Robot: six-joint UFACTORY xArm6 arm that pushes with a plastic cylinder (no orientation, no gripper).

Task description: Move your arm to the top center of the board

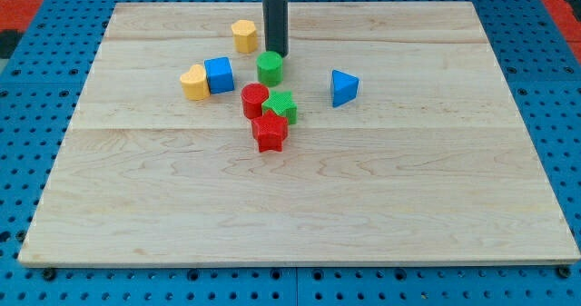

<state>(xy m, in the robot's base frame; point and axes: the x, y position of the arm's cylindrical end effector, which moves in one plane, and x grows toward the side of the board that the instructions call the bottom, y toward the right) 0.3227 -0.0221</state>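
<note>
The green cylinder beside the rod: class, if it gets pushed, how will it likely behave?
The green cylinder stands upright on its flat end, so it would probably slide, not roll. It looks squat, so tipping seems unlikely. My tip sits just above it toward the view's top; an off-centre push on its round side may send it off sideways across the smooth wooden board.

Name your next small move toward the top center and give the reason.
Probably a short slide straight toward the view's top: my tip sits just above the green cylinder, already near center, with bare board ahead and the yellow block off left.
</note>
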